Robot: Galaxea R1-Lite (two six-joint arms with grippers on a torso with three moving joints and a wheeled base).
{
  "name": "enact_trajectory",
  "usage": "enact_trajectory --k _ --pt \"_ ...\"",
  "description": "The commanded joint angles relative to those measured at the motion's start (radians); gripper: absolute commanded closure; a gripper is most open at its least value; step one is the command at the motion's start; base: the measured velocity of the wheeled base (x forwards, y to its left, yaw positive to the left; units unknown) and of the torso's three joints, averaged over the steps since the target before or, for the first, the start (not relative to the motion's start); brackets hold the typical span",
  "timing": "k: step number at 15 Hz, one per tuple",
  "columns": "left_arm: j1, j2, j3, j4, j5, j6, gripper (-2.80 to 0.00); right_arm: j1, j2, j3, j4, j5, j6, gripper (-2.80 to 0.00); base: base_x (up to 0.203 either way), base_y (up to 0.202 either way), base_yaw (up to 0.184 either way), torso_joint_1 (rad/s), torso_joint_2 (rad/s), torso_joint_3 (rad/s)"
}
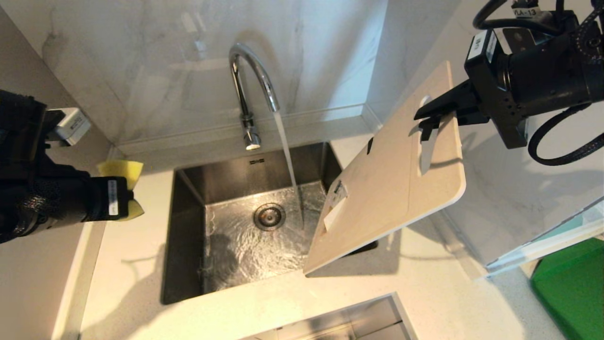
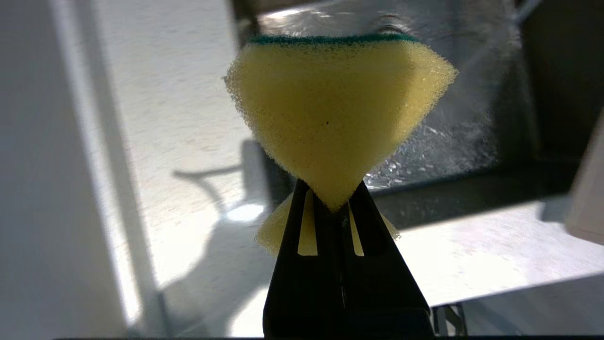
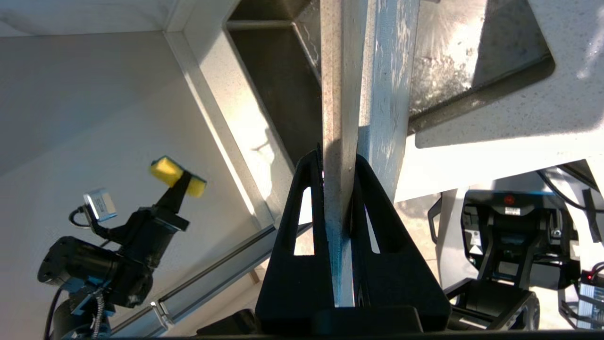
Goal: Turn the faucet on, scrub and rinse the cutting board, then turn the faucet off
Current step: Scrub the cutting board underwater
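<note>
1. Board (image 1: 391, 189): the pale beige slab hangs tilted over the right side of the sink, its far upper end near the handle hole raised toward my right arm, its near lower corner reaching past the sink's front right rim. A white paper label sits near its lower left edge. In my right wrist view the board (image 3: 339, 118) runs edge-on away from the fingers.
2. Sink (image 1: 188, 236): a steel basin set in the pale counter (image 1: 132, 264), with rippling water across its floor and a round drain (image 1: 269, 216) near the middle.
3. Faucet (image 1: 250, 85): the chrome gooseneck stands at the far edge of the sink against the marble wall. Water (image 1: 288, 151) pours from its spout in a slanted stream that lands on the sink floor just left of the board; I cannot tell whether it touches the board.
4. My right gripper (image 1: 432, 120) comes in from the upper right, its jaws clamped on the board's raised end beside the handle hole; my right wrist view shows both fingers (image 3: 302, 222) pressed against the board's two faces.
5. My left gripper (image 1: 125, 191) is at the left, over the counter and well apart from the board. Its jaws are pinched tight on a sponge.
6. Sponge (image 2: 337, 113): yellow with a thin green scouring layer on the side away from the fingers, squeezed at the middle so it flares out beyond them.
7. Green mat (image 1: 573, 288): lies at the near right.
</note>
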Motion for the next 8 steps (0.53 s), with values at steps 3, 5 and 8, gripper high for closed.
enact_trajectory --k 3,5,8 --pt "0.141 -0.162 0.163 0.002 0.014 0.007 0.00 0.001 0.011 0.000 -0.012 0.005 0.002 0.00 0.000 0.000 0.000 0.000 0.00 0.000" --pt "0.230 -0.230 0.235 -0.002 0.026 0.036 0.00 0.001 0.017 0.000 -0.013 0.007 0.002 0.00 0.000 0.000 0.000 0.000 0.00 0.000" --pt "0.308 -0.337 0.326 -0.007 0.072 0.089 0.00 0.001 0.015 0.000 -0.030 0.017 0.002 0.00 0.000 0.000 0.000 0.000 0.00 0.000"
